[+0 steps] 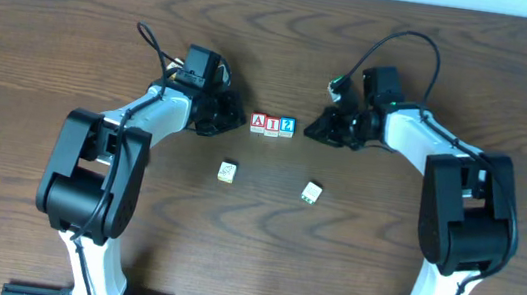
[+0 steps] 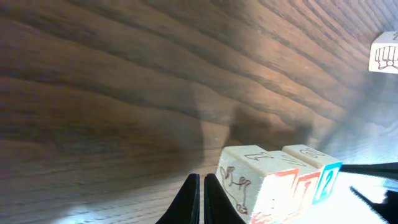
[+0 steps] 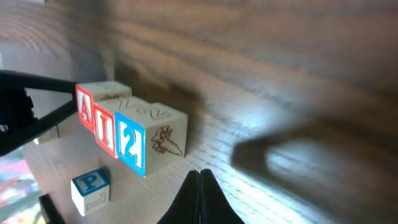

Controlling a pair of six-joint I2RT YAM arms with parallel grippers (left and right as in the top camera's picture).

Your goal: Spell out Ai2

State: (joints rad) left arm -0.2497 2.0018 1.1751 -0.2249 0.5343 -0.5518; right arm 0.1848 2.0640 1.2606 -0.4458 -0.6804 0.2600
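Three small wooden cubes stand touching in a row mid-table: red A (image 1: 259, 122), red I (image 1: 272, 123) and blue 2 (image 1: 287, 125), reading "AI2". My left gripper (image 1: 242, 121) is shut and empty, its tip just left of the A cube. My right gripper (image 1: 309, 130) is shut and empty, a little right of the 2 cube. In the left wrist view the shut fingers (image 2: 203, 178) sit beside the A cube (image 2: 249, 183). The right wrist view shows the shut tips (image 3: 199, 172) near the 2 cube (image 3: 130, 146), with I (image 3: 104, 127) and A (image 3: 85, 106) beyond.
Two loose pale cubes lie nearer the front: one (image 1: 227, 170) below the row's left end, another (image 1: 312, 193) to the right. A blue "P" cube (image 3: 90, 190) appears in the right wrist view. A cube (image 2: 385, 53) shows far off in the left wrist view.
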